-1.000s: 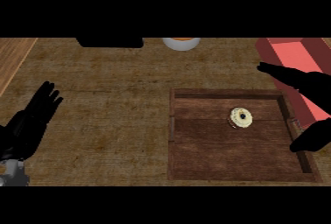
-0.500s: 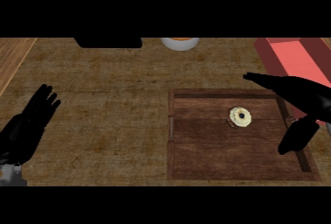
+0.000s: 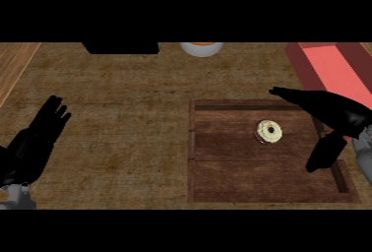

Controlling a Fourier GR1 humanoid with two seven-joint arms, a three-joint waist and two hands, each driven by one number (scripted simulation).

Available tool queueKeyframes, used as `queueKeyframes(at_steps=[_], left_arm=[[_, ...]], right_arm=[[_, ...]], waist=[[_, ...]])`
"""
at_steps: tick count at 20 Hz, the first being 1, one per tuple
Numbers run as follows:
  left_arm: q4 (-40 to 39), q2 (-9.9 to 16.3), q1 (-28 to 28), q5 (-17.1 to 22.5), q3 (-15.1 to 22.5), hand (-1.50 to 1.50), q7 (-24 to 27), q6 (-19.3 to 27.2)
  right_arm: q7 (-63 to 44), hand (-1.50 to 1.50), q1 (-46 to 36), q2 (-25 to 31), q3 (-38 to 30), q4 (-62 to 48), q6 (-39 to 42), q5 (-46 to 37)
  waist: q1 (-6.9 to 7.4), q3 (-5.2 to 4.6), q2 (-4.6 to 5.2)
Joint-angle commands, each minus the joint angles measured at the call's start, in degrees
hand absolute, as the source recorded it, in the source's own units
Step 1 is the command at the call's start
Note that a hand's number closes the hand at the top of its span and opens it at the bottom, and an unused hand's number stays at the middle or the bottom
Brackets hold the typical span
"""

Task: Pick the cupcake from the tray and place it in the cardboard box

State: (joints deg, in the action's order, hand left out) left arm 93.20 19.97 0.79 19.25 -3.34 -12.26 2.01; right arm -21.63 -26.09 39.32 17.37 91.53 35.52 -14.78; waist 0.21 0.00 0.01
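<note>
Head view: I see the cupcake (image 3: 269,131) in the wooden tray (image 3: 218,172), upper half, nothing beside it. Right hand (image 3: 335,114) spread wide over the tray's right rim, fingers and thumb apart, holding nothing. Red box (image 3: 335,69) at upper right edge. Left hand (image 3: 35,142) rests flat-fingered at lower left, bare counter (image 3: 123,108) between.

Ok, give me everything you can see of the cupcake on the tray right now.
The cupcake is small and round, seen from above: pale cream top with a dark spot at its centre and a thin darker rim. It sits in the upper right part of the brown wooden tray, apart from the tray's walls. Nothing touches it. The right hand is open to its right, fingers above and thumb below its level, not in contact.
</note>
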Motion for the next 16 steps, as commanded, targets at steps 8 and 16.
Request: queueKeyframes(at_steps=[8, 16], left_arm=[[7.2, -1.3, -2.2, -1.7, -1.5, 0.0, -5.6, -0.8], [5.0, -5.0, -1.8, -4.9, -2.1, 0.0, -2.5, -1.0]], right_arm=[[5.4, -1.5, 0.3, -5.2, -5.0, 0.8, 3.6, -8.0], [-0.5, -1.5, 2.8, -12.6, -2.5, 3.7, 5.6, -16.1]], waist=[[0.17, 0.02, -0.09], [-0.06, 0.0, -0.08]])
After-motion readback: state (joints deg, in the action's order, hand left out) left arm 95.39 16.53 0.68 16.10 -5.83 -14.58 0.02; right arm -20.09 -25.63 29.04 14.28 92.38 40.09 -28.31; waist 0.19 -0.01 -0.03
